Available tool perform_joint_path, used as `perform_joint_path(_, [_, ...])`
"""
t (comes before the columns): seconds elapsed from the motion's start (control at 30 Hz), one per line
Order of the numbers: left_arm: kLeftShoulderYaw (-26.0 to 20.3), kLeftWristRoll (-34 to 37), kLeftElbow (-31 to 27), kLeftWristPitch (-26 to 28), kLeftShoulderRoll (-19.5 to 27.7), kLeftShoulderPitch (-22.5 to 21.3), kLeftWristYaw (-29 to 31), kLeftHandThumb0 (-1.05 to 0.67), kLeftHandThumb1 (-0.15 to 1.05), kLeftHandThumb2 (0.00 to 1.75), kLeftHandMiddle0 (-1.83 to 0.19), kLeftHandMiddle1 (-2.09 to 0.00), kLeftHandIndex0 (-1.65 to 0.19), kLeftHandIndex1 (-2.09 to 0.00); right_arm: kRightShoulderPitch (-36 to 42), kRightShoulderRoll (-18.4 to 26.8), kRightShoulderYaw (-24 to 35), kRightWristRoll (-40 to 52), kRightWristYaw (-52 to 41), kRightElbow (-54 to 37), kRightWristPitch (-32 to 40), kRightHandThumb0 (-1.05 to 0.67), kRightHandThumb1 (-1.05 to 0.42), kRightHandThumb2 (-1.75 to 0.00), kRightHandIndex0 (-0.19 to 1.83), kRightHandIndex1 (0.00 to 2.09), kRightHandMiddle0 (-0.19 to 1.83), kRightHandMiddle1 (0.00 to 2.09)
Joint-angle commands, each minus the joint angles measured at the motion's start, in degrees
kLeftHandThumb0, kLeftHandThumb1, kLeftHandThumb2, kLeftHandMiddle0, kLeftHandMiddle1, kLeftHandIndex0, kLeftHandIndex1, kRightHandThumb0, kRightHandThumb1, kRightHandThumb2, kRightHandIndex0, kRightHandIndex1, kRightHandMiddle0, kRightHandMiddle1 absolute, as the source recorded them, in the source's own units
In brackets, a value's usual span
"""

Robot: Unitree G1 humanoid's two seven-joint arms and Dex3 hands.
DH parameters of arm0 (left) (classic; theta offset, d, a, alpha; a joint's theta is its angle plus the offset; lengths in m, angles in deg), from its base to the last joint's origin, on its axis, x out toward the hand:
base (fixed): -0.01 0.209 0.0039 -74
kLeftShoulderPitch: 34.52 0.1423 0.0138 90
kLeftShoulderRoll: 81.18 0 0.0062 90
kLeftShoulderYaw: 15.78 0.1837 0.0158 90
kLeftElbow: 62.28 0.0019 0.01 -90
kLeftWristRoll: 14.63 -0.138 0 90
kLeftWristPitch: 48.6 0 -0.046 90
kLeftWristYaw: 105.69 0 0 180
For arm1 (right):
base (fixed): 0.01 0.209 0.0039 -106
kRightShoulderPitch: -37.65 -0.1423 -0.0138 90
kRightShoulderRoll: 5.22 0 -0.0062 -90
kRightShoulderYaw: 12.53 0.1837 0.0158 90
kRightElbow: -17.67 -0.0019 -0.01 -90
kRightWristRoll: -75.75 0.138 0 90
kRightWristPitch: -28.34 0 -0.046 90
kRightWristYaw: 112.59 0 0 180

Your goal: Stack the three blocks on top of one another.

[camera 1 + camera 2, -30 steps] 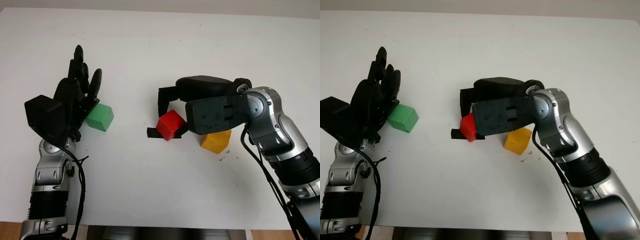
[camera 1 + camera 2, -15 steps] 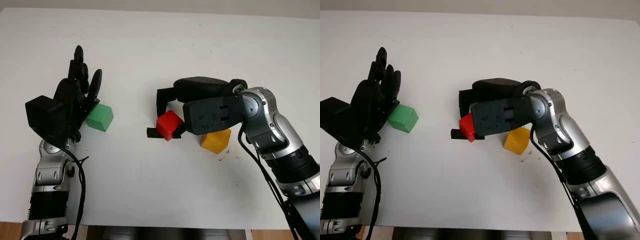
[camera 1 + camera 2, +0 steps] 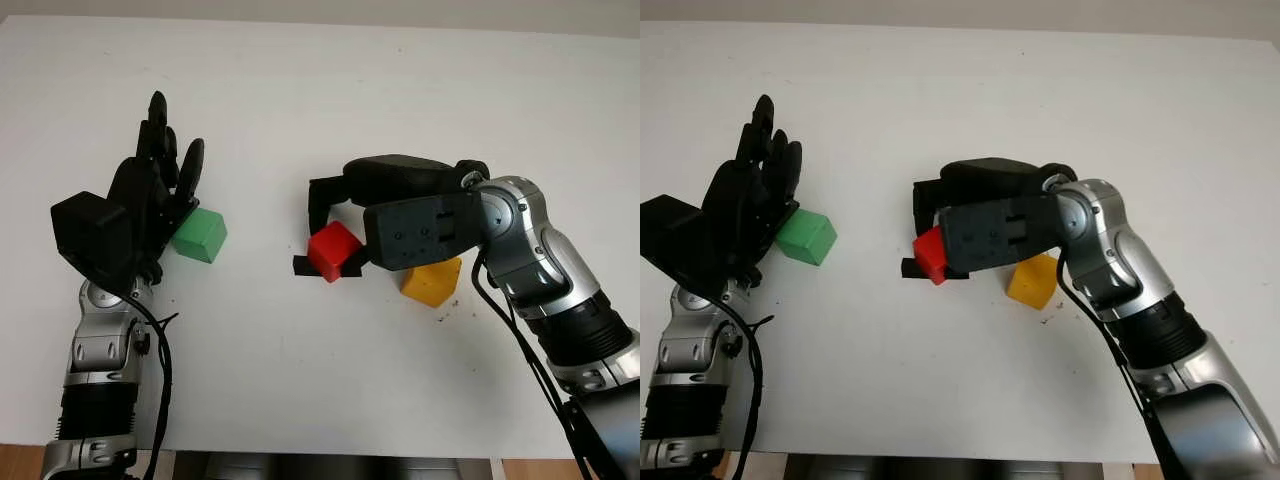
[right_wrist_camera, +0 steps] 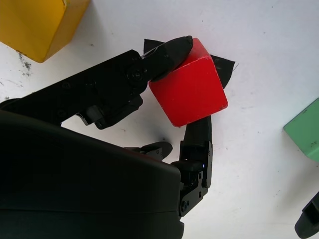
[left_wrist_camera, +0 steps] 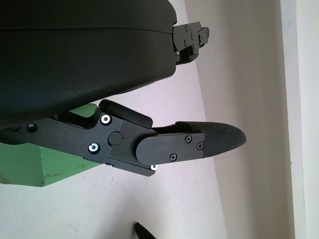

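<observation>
My right hand [image 3: 330,225] is shut on the red block [image 3: 334,250], which it holds just above the table near the middle. The fingers [image 4: 164,55] press two sides of the red block [image 4: 188,89]. The yellow block [image 3: 431,281] sits on the table right of it, partly under my right forearm. The green block [image 3: 200,235] rests on the table at the left. My left hand [image 3: 150,190] stands open and upright against the green block's left side [image 5: 30,167].
A small black tape mark [image 3: 302,266] lies on the white table [image 3: 300,380] just below the red block. The yellow block [image 4: 37,22] lies close in front of my right hand.
My right hand has carried the red block slightly to the left. The left hand and the green and yellow blocks have stayed put.
</observation>
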State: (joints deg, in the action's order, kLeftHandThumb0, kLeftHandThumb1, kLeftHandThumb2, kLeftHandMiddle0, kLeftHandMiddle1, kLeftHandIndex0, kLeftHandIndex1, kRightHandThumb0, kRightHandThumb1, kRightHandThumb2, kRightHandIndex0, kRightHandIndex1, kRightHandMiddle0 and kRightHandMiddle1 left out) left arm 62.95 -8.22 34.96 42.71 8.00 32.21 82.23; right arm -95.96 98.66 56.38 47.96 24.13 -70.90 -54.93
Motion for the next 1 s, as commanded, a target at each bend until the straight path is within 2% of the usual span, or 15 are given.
perform_joint_path(0.0, [-0.42, 0.44, -0.08, -1.08, -0.05, 0.71, 0.16, -0.71, 1.05, 0.48, 0.18, -0.05, 0.16, -0.05, -0.32, -0.56, 0.32, 0.64, 0.21, -0.03, -0.53, -0.41, -0.93, -0.05, 0.45, 0.06, 0.39, 1.53])
perform_joint_path(0.13, [-0.47, 0.89, -0.53, -0.49, -0.49, 0.82, -0.62, -0.71, 1.05, 0.47, 0.18, -0.06, 0.15, -0.06, 0.01, -0.28, 0.48, 0.94, 1.28, 0.75, -2.21, -0.42, -0.93, -0.05, 0.45, 0.05, 0.39, 1.53])
perform_joint_path(0.27, [-0.10, 0.63, -0.56, -0.29, -0.17, 0.87, -0.39, -0.71, 1.05, 0.48, 0.18, -0.05, 0.16, -0.06, 0.04, 0.70, 0.31, 1.61, 2.02, 2.66, -7.21, -0.46, -0.91, -0.05, 0.43, 0.05, 0.35, 1.48])
perform_joint_path(0.37, [-0.02, 0.46, -0.57, -0.39, 0.07, 0.97, -0.15, -0.70, 1.05, 0.49, 0.19, -0.05, 0.16, -0.05, -0.02, 1.32, 0.12, 2.03, 0.36, 2.79, -8.46, -0.54, -0.89, -0.05, 0.30, 0.01, 0.19, 1.24])
perform_joint_path(0.43, [-0.11, 0.63, -0.75, -0.04, 0.06, 0.99, -0.07, -0.70, 1.05, 0.50, 0.19, -0.05, 0.17, -0.05, -0.08, 1.63, 0.10, 2.18, -0.60, 2.72, -9.21, -0.59, -0.87, -0.05, 0.22, 0.01, 0.09, 0.98])
perform_joint_path(0.5, [-0.22, 0.66, -0.89, 0.23, 0.03, 0.96, -0.20, -0.71, 1.05, 0.49, 0.19, -0.05, 0.16, -0.05, -0.39, 2.10, -0.01, 2.04, -1.88, 2.33, -9.49, -0.63, -0.86, -0.05, 0.12, 0.02, 0.07, 0.64])
perform_joint_path(0.6, [-0.28, 0.61, -0.82, 0.05, 0.13, 0.87, -0.16, -0.71, 1.05, 0.48, 0.18, -0.05, 0.16, -0.06, -1.22, 2.93, -0.34, 1.28, -3.70, 1.99, -9.96, -0.67, -0.86, -0.05, 0.01, 0.01, 0.05, 0.34])
perform_joint_path(0.8, [-0.12, 0.40, -0.86, 0.24, 0.14, 0.79, -0.10, -0.72, 1.05, 0.48, 0.18, -0.05, 0.16, -0.05, -2.31, 4.12, 0.68, 1.61, -7.10, 0.42, -8.72, -0.78, -0.85, -0.05, -0.18, 0.00, -0.11, 0.12])
perform_joint_path(0.97, [-0.11, 0.27, -1.21, 0.63, 0.10, 0.93, -0.34, -0.71, 1.05, 0.49, 0.18, -0.05, 0.16, -0.05, -1.50, 4.83, 4.23, 4.82, -7.05, -1.72, -7.35, -0.79, -0.85, -0.05, -0.19, 0.00, -0.18, 0.05])
